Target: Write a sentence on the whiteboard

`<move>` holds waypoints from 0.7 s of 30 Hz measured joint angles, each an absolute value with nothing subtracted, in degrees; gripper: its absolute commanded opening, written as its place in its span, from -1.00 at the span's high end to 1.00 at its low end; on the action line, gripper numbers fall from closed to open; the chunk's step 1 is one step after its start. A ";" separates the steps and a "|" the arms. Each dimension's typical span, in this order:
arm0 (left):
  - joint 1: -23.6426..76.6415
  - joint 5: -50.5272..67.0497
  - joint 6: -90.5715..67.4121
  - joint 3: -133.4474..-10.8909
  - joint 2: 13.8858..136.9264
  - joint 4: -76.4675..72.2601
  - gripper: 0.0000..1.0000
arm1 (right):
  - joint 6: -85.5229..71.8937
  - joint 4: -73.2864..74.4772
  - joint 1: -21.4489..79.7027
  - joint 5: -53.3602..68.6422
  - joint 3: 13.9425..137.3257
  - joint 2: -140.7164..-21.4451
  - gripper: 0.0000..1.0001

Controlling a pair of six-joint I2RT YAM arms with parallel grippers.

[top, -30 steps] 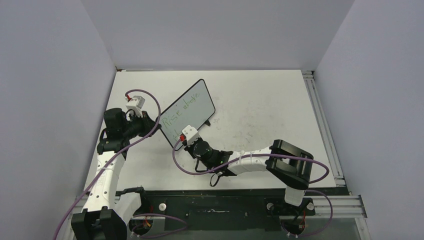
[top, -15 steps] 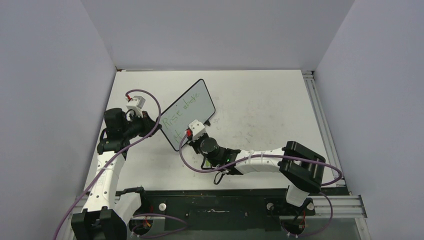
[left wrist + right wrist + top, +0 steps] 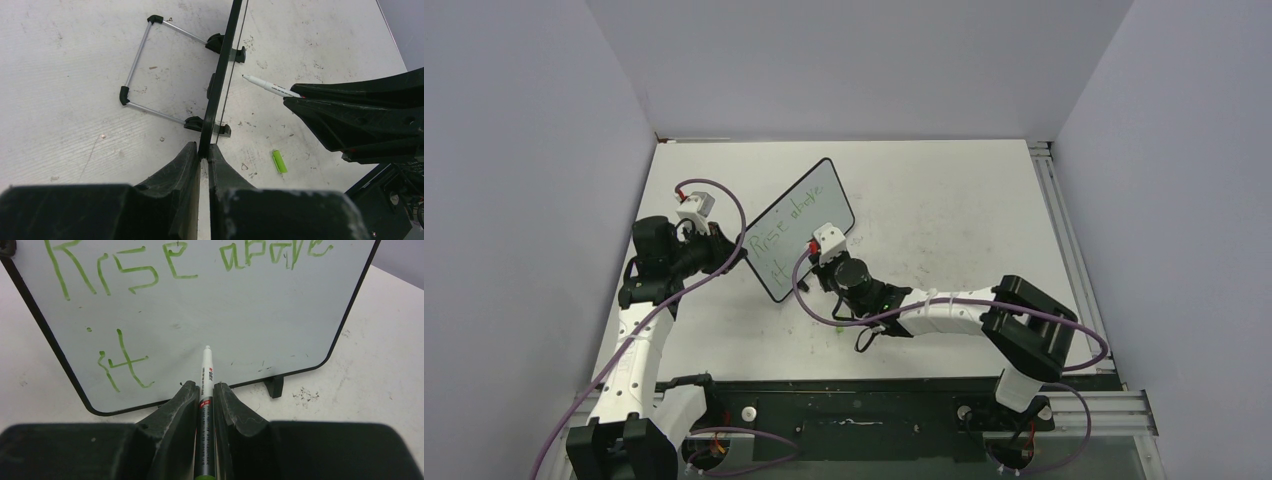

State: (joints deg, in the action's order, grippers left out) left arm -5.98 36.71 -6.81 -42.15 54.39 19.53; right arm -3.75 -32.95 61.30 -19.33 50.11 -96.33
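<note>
Green marker lettering: the sentence (image 3: 128, 361), reading "Rise above" over "it", on the whiteboard (image 3: 260, 320). The board stands upright on the tabletop (image 3: 944, 220), left of centre, propped by its wire stand (image 3: 123, 95).

Left gripper (image 3: 204, 152): pinched tight on the board's near edge.

Right gripper (image 3: 205, 387): closed round a white marker (image 3: 206, 371), tip aimed at bare board right of "it". The left wrist view shows a small gap.

For any further stroke, you would do best to press lightly and squarely, letting the left clamp take the push so the board cannot rock.

Green cap (image 3: 279, 161): lying on the table, apart.

Not legible:
- the tops of the first line, cropped in the right wrist view
- the board face, edge-on from the left wrist
- the right fingers from above
</note>
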 measured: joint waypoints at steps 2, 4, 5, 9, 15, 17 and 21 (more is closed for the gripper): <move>-5.98 36.71 -6.81 -42.15 54.39 19.55 1.00 | -3.75 -32.99 61.14 -18.83 50.13 -96.57 0.89; -5.98 36.71 -6.81 -42.15 54.37 19.55 1.00 | -3.75 -33.34 61.10 -18.48 50.19 -97.10 0.89; -5.98 36.71 -6.81 -42.15 54.39 19.55 1.00 | -3.75 -33.36 61.10 -18.17 50.24 -97.45 0.89; -5.98 36.71 -6.81 -42.17 54.39 19.55 1.00 | -3.75 -33.32 61.10 -17.37 50.37 -98.41 0.89; -5.98 36.73 -6.81 -42.15 54.39 19.55 1.00 | -3.75 -33.36 61.10 -17.08 50.78 -98.59 0.89; -5.98 36.73 -6.81 -42.15 54.39 19.53 1.00 | -3.75 -33.45 61.10 -17.08 51.57 -99.29 0.89; -5.98 36.67 -6.79 -42.15 54.46 19.55 1.00 | -3.70 -33.47 61.10 -17.08 52.10 -100.16 0.89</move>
